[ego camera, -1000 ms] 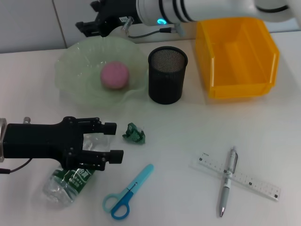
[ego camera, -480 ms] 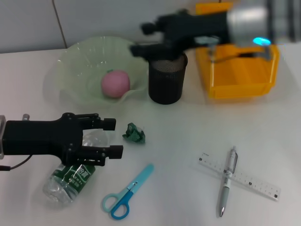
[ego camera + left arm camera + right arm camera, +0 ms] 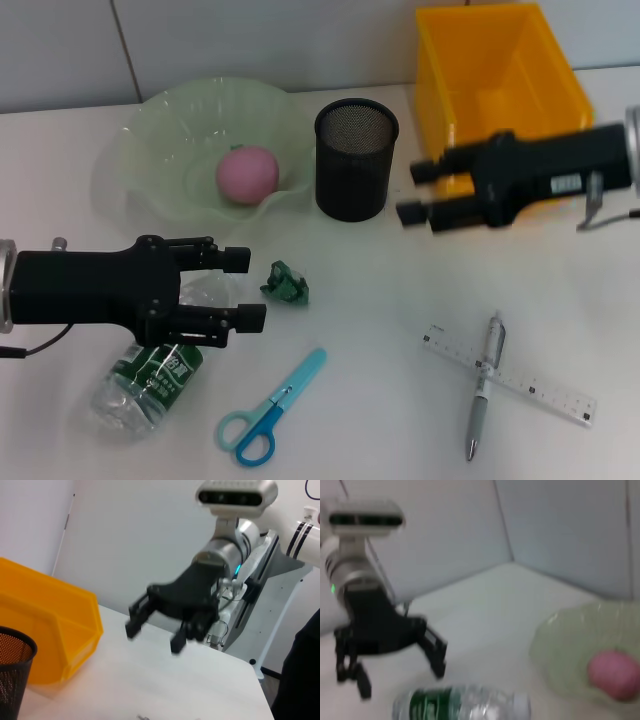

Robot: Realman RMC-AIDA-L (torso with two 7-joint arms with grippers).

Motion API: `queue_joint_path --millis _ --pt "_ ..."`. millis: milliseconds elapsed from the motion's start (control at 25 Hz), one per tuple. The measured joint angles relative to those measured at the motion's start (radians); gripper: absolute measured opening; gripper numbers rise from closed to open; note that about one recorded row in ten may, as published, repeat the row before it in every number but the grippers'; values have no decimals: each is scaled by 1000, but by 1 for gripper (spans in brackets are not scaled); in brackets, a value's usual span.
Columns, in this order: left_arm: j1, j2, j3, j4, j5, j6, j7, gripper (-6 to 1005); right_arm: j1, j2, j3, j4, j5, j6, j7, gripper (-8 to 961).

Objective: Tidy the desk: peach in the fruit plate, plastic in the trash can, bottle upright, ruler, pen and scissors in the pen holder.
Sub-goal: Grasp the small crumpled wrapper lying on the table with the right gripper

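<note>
Bottle (image 3: 148, 378): lying on its side at the near left of the desk (image 3: 360, 300), cap end hidden under the left tool; green label with white characters, too small to read.
Left tool (image 3: 243, 289): spread wide, empty, poised just above the bottle's upper end. Risk: a round, thin, crushable body could roll away or squash under a pinch, or slip while being tipped upright.
Fruit plate (image 3: 160, 130): pale green, at the far left, peach (image 3: 247, 174) already inside. Risk: low, though a careless sweep could nudge the rim.
Plastic (image 3: 286, 282): small crumpled green scrap just beyond the left tool's tips, still on the desk. Risk: could get brushed aside by the tool while the bottle is handled.
Scissors (image 3: 270, 410): blue-handled, flat near the front edge, right of the bottle. No writing visible.
Pen holder (image 3: 356, 158): black mesh, upright, empty as far as visible. Risk: light, may tip if struck.
Right tool (image 3: 422, 192): spread wide, empty, hovering between pen holder and yellow trash can (image 3: 500, 100).
Ruler (image 3: 510, 374) and pen (image 3: 483, 390): crossed, ruler on top, near right. Risk: flat, clear ruler is hard to pinch; gradations visible, numerals unreadable.
</note>
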Motion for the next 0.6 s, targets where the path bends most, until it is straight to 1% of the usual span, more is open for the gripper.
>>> queue_joint_path --millis 120,200,320,440,600 --pt "0 2 0 0 2 -1 0 787 21 4 -23 38 -45 2 -29 648" --pt "5 5 0 0 3 -2 0 786 48 9 -50 58 -69 15 -37 648" --pt "12 9 0 0 4 -3 -1 786 109 17 -95 95 -119 49 -39 647" --pt "20 15 0 -1 4 -3 -1 785 169 31 -139 132 -162 94 -39 646" --pt "34 20 0 -2 5 -2 -1 784 244 37 -250 201 -181 192 -20 645"
